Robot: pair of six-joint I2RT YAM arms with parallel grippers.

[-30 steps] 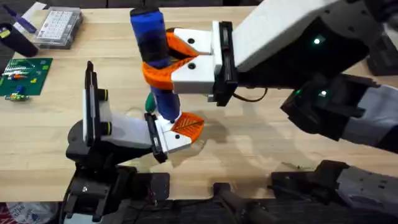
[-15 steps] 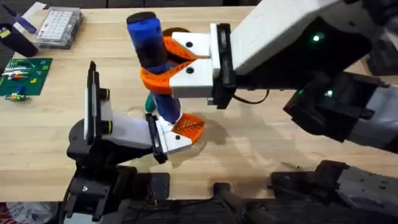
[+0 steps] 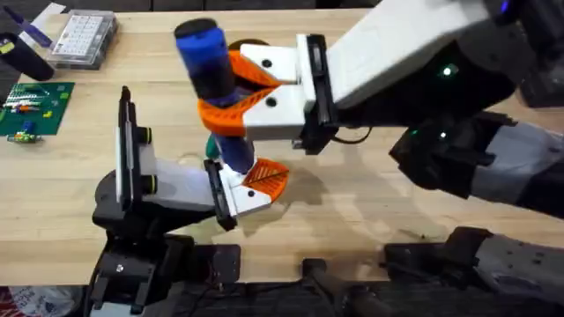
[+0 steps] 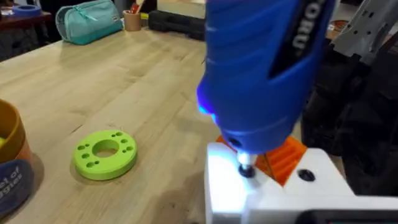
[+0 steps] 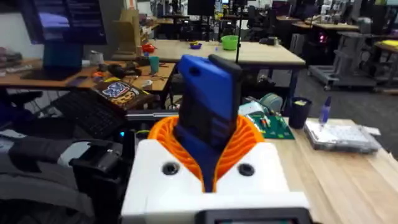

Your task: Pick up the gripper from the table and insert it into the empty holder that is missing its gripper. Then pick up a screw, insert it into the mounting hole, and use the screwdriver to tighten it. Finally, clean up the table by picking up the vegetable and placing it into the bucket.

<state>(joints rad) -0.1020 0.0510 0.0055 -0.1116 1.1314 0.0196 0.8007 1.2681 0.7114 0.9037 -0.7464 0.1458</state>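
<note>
A: Quick one. Where's the screwdriver (image 3: 214,97)?

B: Clamped between the right gripper's (image 3: 231,91) orange pads, standing near upright with the top leaning away from the holder (image 3: 181,183). Bit end points down onto the holder's white end, right beside the orange gripper (image 3: 267,179) already seated there.

A: Bit in the hole?

B: Left wrist view shows the metal tip (image 4: 247,169) touching the white block next to the orange ribs, blue light on. Can't tell if it's seated in a screw head.

A: Long axis?

B: Screwdriver runs roughly vertical, straight above the holder's mounting end. Holder's long axis runs along the table, black plate to black plate. So the tool is square-ish to it. That alignment is what the tightening turns on, I'd say.

A: Which arm's nearer?

B: Right arm, it reaches across from its side and sits above the holder. Left gripper's orange finger is visible; it's the part being screwed on.

A: Change from a second ago?

B: Screwdriver top has drifted further away from the holder and tilted a bit more; right gripper shifted with it. Tip stays at the same spot on the holder. Holder itself barely moved.

A: Other stuff?

B: Bucket (image 4: 11,168) just beside the lime-green disc (image 4: 106,153), both apart from the holder. Vegetable (image 3: 211,145) peeks out green behind the screwdriver, still on the table.
</note>
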